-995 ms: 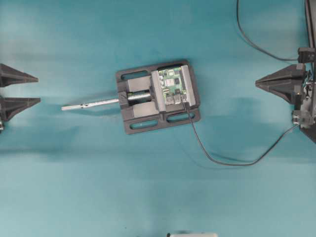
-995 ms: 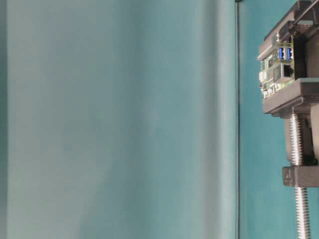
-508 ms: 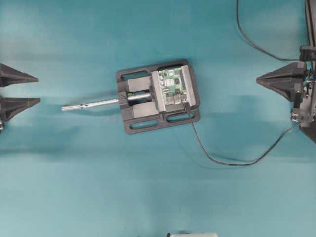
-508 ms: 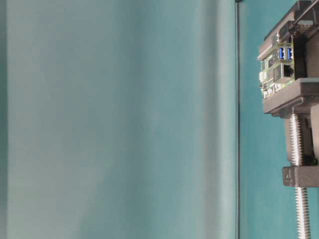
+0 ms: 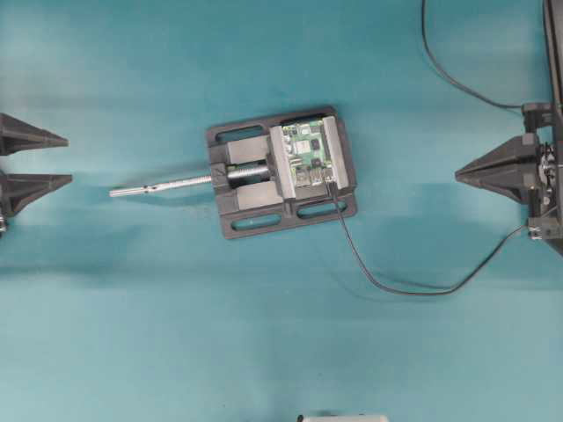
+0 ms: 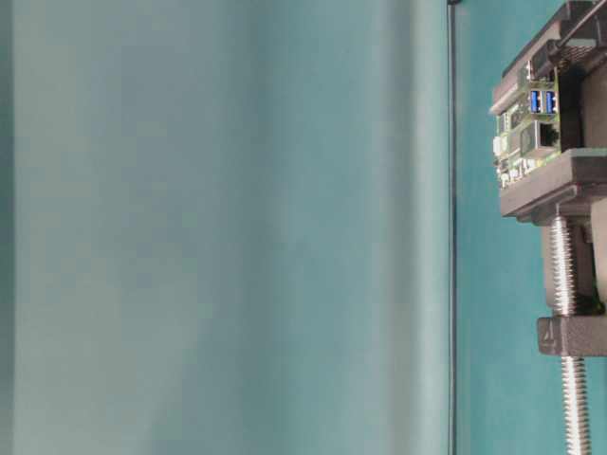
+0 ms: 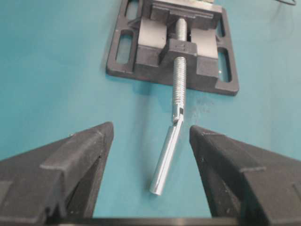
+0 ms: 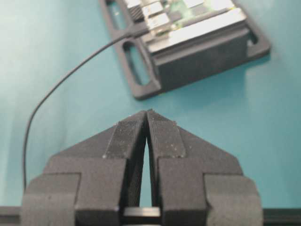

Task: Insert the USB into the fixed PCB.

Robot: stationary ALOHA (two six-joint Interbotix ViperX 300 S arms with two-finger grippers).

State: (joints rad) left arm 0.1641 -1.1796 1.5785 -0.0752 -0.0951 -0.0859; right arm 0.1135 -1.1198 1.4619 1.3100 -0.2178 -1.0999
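Note:
The fixed PCB (image 5: pixel 310 156) is a small green board clamped in a black vise (image 5: pixel 242 167) at the table's middle. The USB (image 5: pixel 332 188), a dark plug, sits against the board's front edge at its silver connectors, and its metal tip does not show. Its thin black cable (image 5: pixel 413 291) loops off to the right. My right gripper (image 5: pixel 458 174) is shut and empty, well to the right of the vise. In the right wrist view the plug (image 8: pixel 138 29) meets the board (image 8: pixel 181 8) beyond the shut gripper (image 8: pixel 146 113). My left gripper (image 5: pixel 69 160) stands open at the far left.
The vise's silver screw rod (image 5: pixel 163 185) sticks out to the left, and its handle (image 7: pixel 165 157) lies between my open left fingers (image 7: pixel 89 146) in the left wrist view. A thicker black cable (image 5: pixel 440 66) runs along the back right. A white object (image 5: pixel 341 418) peeks in at the front edge.
My right gripper has shifted toward the table's front, staying shut. The left gripper, vise, board and plug have not moved.

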